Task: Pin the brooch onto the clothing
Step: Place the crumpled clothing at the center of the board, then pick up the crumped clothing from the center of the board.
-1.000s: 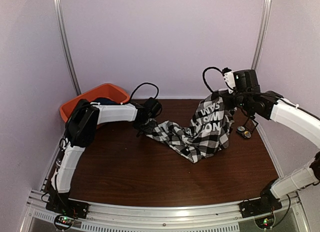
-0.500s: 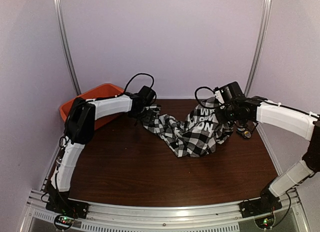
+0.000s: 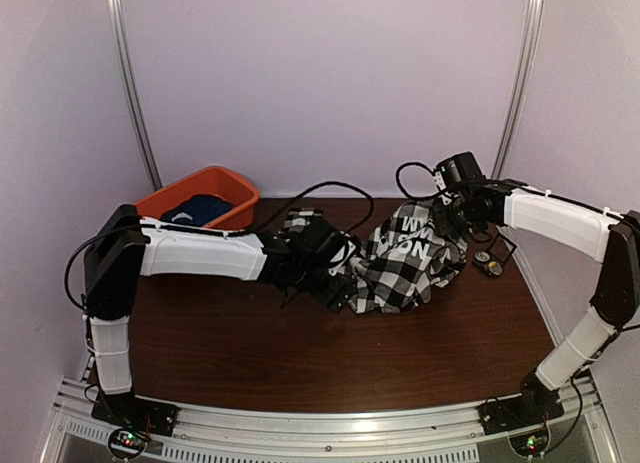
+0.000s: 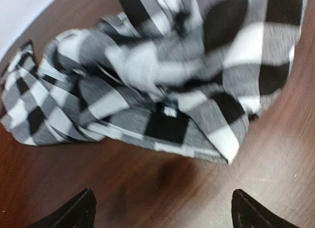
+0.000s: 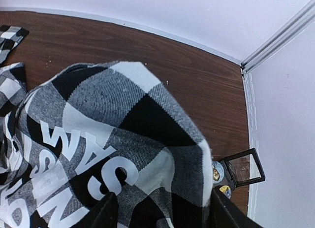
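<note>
The clothing, a black-and-white checked shirt (image 3: 400, 268) with white block lettering, lies heaped on the dark wooden table (image 3: 300, 353). My left gripper (image 3: 340, 275) hovers at its left edge. In the left wrist view that gripper (image 4: 162, 213) is wide open over bare wood, the shirt (image 4: 162, 65) just ahead. My right gripper (image 3: 443, 215) is at the shirt's far right top. Its jaws (image 5: 162, 215) stand apart with a fold of the shirt (image 5: 98, 119) between them. A round brooch (image 5: 216, 171) lies on the table to the right (image 3: 487, 264), with a second one beside it.
A small black open frame (image 5: 243, 166) stands next to the brooches near the right wall. An orange bin (image 3: 160, 198) at the back left holds a dark navy garment (image 3: 195, 208). Cables loop off both wrists.
Both grippers have opened. The left one let go of the shirt and swung right and nearer. The shirt, earlier stretched between the arms, has sunk into a heap at centre right.
</note>
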Action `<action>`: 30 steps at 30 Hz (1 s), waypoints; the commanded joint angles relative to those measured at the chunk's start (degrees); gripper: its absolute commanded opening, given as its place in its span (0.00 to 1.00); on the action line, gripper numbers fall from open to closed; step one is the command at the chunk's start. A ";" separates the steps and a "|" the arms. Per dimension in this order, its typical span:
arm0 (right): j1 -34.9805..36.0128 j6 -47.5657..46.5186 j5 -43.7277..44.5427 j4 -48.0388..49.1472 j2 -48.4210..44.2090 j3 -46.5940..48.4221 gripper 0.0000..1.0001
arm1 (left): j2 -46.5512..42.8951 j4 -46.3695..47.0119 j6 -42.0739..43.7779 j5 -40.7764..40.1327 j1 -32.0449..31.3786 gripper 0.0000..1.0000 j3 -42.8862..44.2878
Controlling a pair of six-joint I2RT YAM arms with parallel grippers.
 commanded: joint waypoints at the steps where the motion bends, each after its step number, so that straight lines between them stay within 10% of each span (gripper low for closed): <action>1: -1.12 0.24 0.66 -1.54 -3.69 1.51 0.68 | 0.40 8.33 3.04 7.70 -0.23 0.96 -5.96; 30: -4.29 2.06 -3.06 -0.39 -15.10 0.02 0.72 | 16.36 6.70 16.72 -6.70 -7.95 0.66 6.39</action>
